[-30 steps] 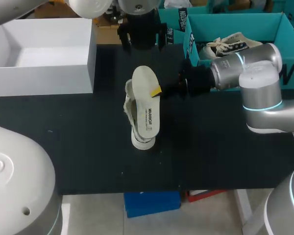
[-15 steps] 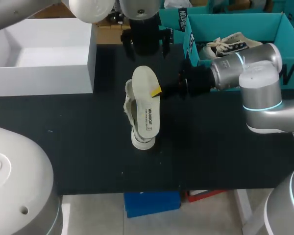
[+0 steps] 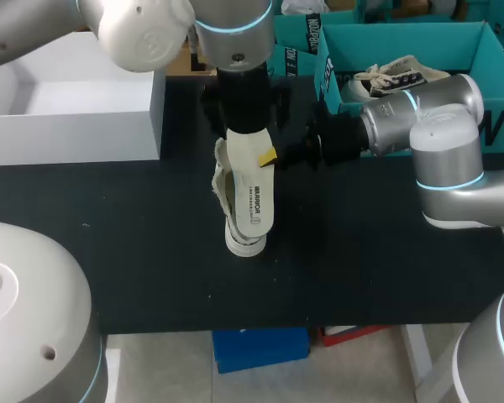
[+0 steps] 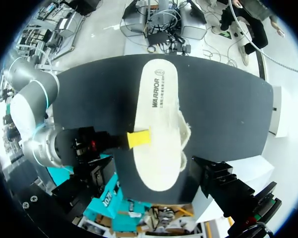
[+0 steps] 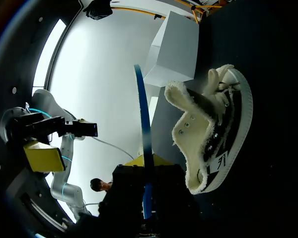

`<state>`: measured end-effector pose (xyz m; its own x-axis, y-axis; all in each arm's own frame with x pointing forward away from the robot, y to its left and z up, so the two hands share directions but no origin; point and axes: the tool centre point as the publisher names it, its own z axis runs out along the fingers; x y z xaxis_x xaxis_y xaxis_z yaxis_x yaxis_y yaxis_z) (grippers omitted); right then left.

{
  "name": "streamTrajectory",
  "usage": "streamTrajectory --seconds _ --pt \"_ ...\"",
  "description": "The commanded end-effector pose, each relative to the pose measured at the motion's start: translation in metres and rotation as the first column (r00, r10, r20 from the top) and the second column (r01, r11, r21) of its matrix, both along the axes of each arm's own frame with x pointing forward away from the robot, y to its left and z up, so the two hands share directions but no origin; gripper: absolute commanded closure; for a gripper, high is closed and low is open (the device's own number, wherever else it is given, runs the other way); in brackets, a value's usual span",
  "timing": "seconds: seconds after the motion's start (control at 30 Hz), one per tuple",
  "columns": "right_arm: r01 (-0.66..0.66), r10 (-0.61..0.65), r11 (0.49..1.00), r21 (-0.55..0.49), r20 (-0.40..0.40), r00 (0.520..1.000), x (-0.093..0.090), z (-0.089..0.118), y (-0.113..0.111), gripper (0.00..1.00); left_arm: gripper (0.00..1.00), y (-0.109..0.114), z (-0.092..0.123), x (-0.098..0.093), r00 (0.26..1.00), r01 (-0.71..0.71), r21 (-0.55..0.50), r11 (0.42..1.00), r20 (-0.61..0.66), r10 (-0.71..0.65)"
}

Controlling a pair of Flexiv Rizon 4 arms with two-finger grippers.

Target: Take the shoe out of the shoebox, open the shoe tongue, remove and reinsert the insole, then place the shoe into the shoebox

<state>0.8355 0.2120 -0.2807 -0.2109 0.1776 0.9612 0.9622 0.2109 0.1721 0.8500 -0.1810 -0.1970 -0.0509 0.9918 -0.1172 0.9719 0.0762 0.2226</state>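
Note:
A white insole (image 3: 254,189) is held just above the cream fleece-lined shoe (image 3: 225,195), which lies mid-table. My right gripper (image 3: 269,156) is shut on the insole's edge, one yellow tip showing. In the right wrist view the insole (image 5: 143,129) stands edge-on as a thin blue line between my fingers, and the shoe (image 5: 213,144) lies beside it. My left gripper (image 3: 244,117) hangs open over the insole's far end. From the left wrist, the insole (image 4: 159,124) lies below with the right arm's yellow fingertip (image 4: 138,138) on it. The white shoebox (image 3: 76,134) stands at the back left.
Teal bins (image 3: 403,42) at the back right hold another shoe (image 3: 391,77). The right arm (image 3: 412,113) stretches across in front of them. Dark tabletop (image 3: 151,252) shows around the shoe.
My left arm has come forward and down from the table's back, so its open gripper now hangs over the insole's far end. The right gripper and insole have stayed put.

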Motion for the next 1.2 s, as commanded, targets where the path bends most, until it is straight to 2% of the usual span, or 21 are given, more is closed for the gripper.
streamTrajectory --seconds 0.03,0.53,0.9,0.97,1.07,1.2 --pt "0.002 -0.002 1.000 0.001 0.000 1.000 0.000 -0.001 0.001 1.00 0.00 0.005 -0.002 -0.027 0.999 0.003 -0.003 1.000 0.038 -0.003" --pt "0.002 -0.002 1.000 0.001 0.000 1.000 0.000 -0.001 0.001 1.00 0.00 -0.001 -0.025 -0.085 0.999 0.022 -0.008 1.000 0.031 -0.022" --pt "0.002 -0.002 1.000 0.001 0.000 1.000 0.000 -0.001 0.001 1.00 0.00 -0.001 -0.030 -0.095 0.999 0.042 -0.017 0.999 0.017 -0.042" --pt "0.002 -0.002 1.000 0.001 0.000 1.000 0.000 -0.001 0.001 1.00 0.00 0.002 -0.027 -0.094 0.999 0.046 -0.064 0.997 0.013 -0.045" --pt "0.002 -0.002 1.000 0.001 0.000 1.000 0.000 -0.001 0.001 1.00 0.00 0.008 -0.024 -0.091 0.998 0.062 -0.192 0.979 -0.012 -0.066" --pt "0.002 -0.002 1.000 0.001 0.000 1.000 0.000 -0.001 0.001 1.00 0.00 0.021 -0.019 -0.088 0.995 0.072 -0.421 0.904 -0.033 -0.095"
